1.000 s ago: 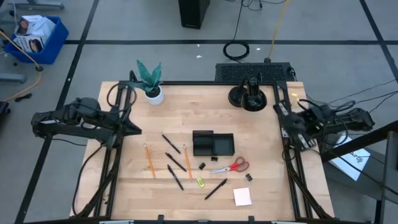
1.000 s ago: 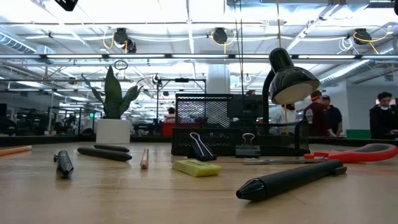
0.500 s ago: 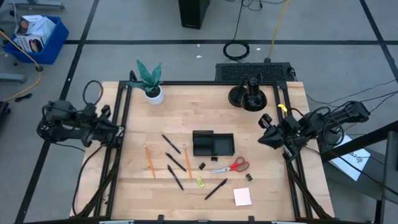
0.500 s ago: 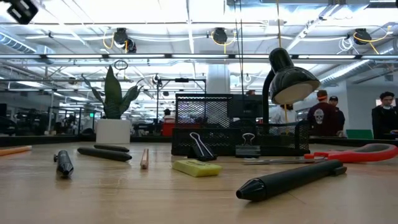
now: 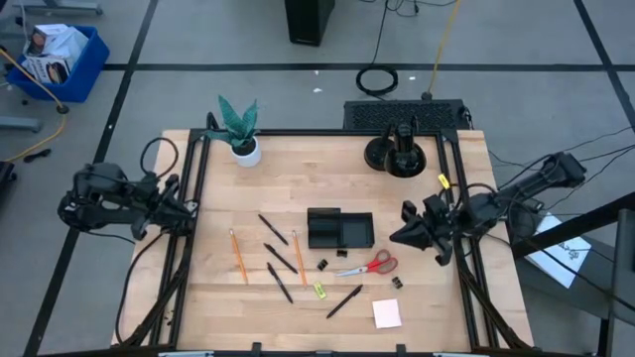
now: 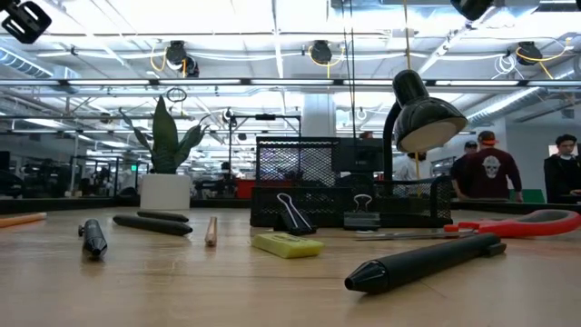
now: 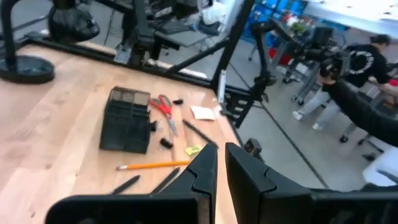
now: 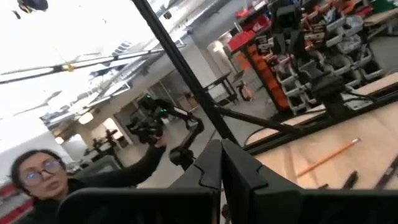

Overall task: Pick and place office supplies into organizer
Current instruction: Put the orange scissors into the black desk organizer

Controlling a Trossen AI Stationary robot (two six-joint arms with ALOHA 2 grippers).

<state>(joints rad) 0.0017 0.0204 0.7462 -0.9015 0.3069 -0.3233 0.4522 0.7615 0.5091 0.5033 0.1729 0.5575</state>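
Observation:
The black organizer (image 5: 339,229) stands mid-table. Red-handled scissors (image 5: 367,265) lie at its near right. Two orange pencils (image 5: 237,253) and several black pens (image 5: 281,258) lie to its left and near side. Black clips (image 5: 323,265), a yellow-green piece (image 5: 319,290) and a pink sticky-note pad (image 5: 387,313) lie nearer the front. My left gripper (image 5: 186,208) is shut and empty above the table's left edge. My right gripper (image 5: 402,236) is shut and empty in the air right of the organizer, above the scissors' far side.
A green plant in a white pot (image 5: 240,134) stands at the far left. A round black stand (image 5: 395,154) with a lamp stands at the far right. Black frame rails run along the left (image 5: 189,228) and right edges. People (image 6: 490,173) stand in the room beyond.
My left gripper has drawn back toward the table's left edge. My right gripper has swung in from the right edge toward the organizer and the near side. Nothing on the table has moved.

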